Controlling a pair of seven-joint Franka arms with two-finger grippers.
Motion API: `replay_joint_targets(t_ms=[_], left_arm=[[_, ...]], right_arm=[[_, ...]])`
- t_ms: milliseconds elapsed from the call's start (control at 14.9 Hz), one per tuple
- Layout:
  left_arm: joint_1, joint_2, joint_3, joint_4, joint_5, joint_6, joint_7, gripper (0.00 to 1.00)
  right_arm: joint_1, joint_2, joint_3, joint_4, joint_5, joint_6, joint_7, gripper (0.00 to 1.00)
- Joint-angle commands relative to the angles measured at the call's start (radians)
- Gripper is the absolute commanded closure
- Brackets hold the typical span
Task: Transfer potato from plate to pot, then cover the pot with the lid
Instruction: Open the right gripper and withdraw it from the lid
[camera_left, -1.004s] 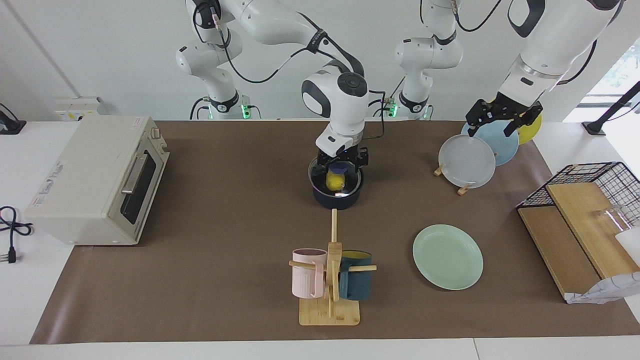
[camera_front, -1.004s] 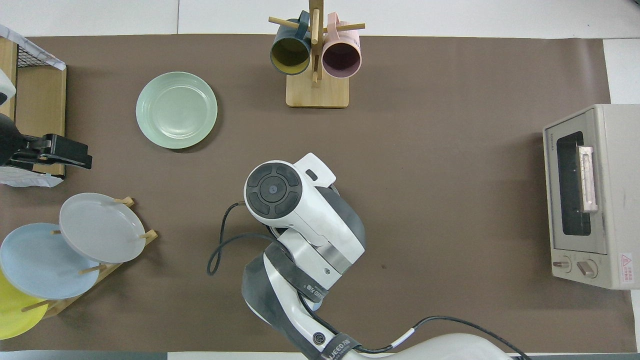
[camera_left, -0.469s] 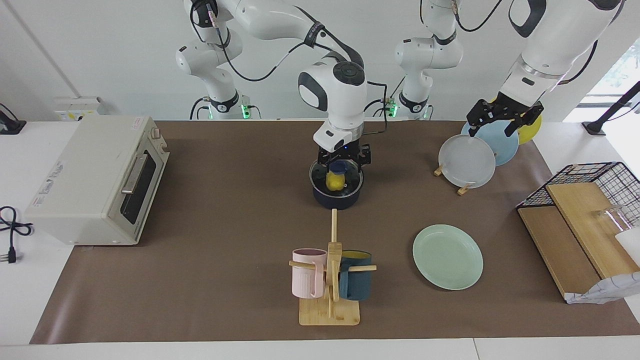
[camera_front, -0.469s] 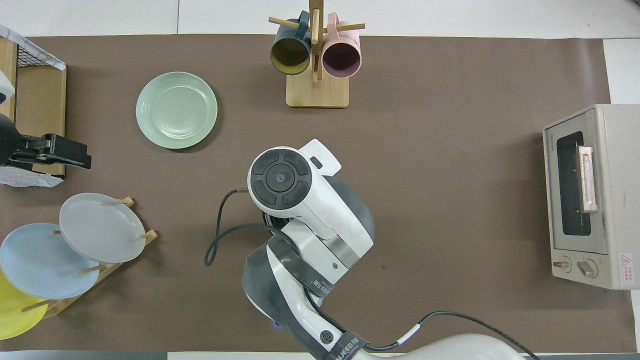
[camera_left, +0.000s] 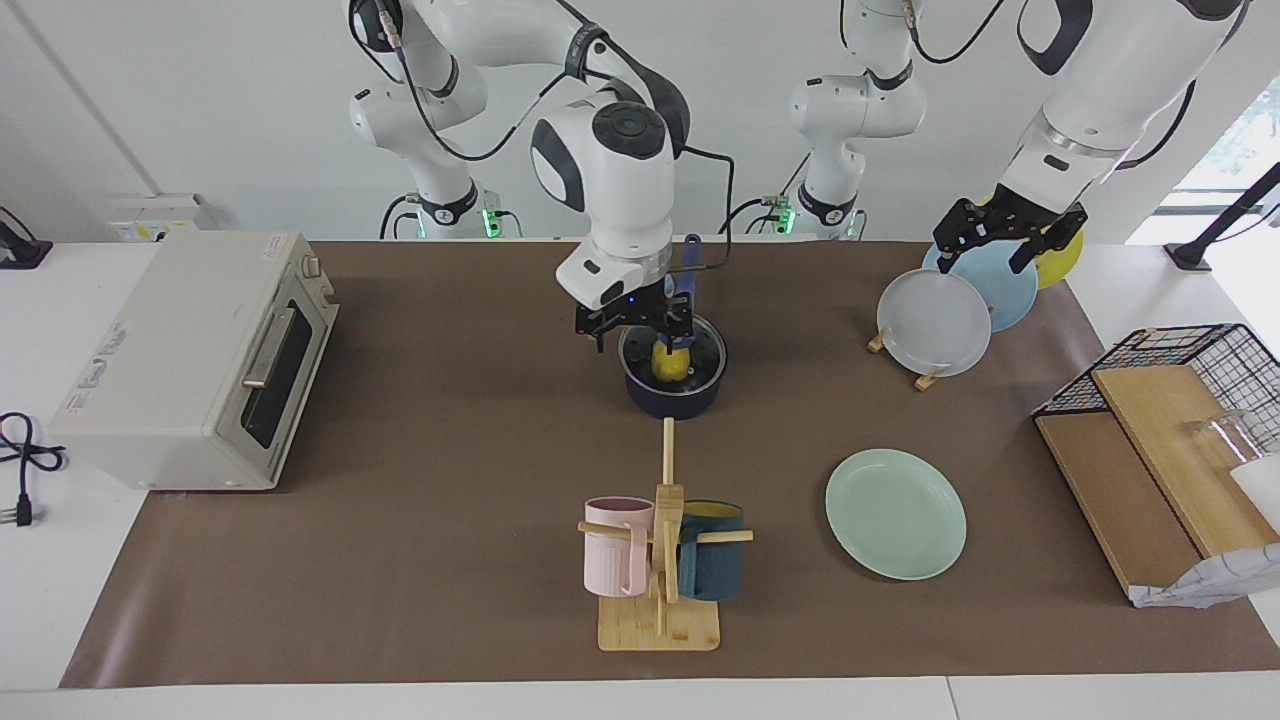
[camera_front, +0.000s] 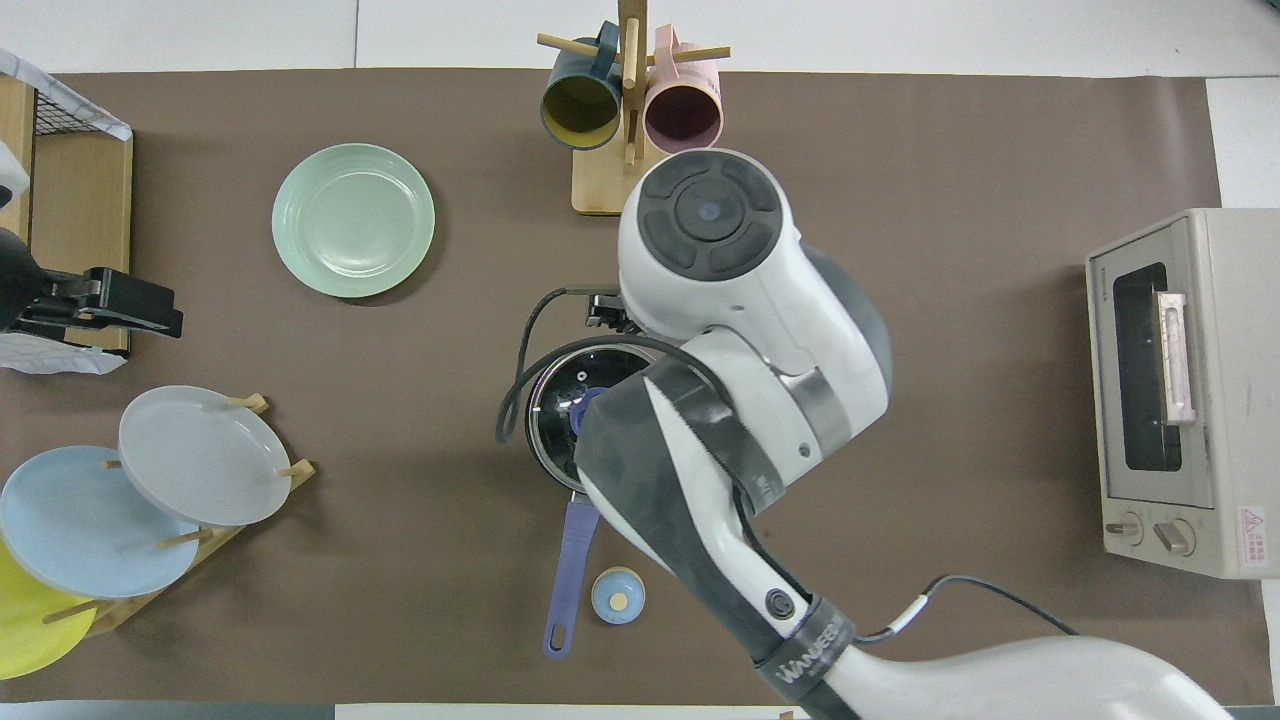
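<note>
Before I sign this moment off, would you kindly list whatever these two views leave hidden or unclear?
- Overhead view: the right arm covers part of the clear glass lid and the dark navy saucepan; the yellow toy potato shows only in the facing view.
- Facing view: the right end effector hides part of the saucepan's far rim; finger spacing unreadable.
- Overhead view: the left end effector is cut by the frame edge; its opening is unreadable.
</note>
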Motion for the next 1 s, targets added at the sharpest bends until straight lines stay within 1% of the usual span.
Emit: replay_joint_targets(t_ms=[0,67,134,268,402,603,736,937], left_arm=[[0.010,-0.025,-0.010,-0.026,0.014,0.007,-0.008,0.00],[0.011,-0.025,-0.010,-0.026,0.014,0.007,-0.008,0.00],[0.011,-0.025,-0.010,-0.026,0.014,0.007,-0.008,0.00],[0.010,-0.025,-0.010,-0.026,0.014,0.007,-0.008,0.00],[0.010,-0.025,-0.010,-0.026,0.014,0.007,-0.008,0.00],[0.011,-0.025,-0.010,-0.026,0.014,0.007,-0.008,0.00],[0.010,-0.025,-0.010,-0.026,0.014,0.007,-0.008,0.00],[0.011,-0.025,-0.010,-0.026,0.014,0.007,-0.008,0.00]], right_arm=[[-0.139,-0.053,0.009,0.012,-0.004,-0.089,-0.195,0.00],[-0.187,-0.059,0.011,0.014,-0.005,-0.134,-0.269,0.00],[-0.238,-0.066,0.009,0.038,-0.005,-0.181,-0.353,0.00],[-0.298,-0.079,0.008,0.073,-0.007,-0.246,-0.444,0.00],[-0.356,-0.099,0.006,0.072,-0.008,-0.277,-0.519,0.00],[-0.449,-0.100,0.008,0.074,-0.005,-0.292,-0.598,0.00],[-0.480,-0.122,0.008,0.067,-0.004,-0.292,-0.606,0.00],[-0.483,-0.169,0.006,0.037,-0.007,-0.312,-0.606,0.00]])
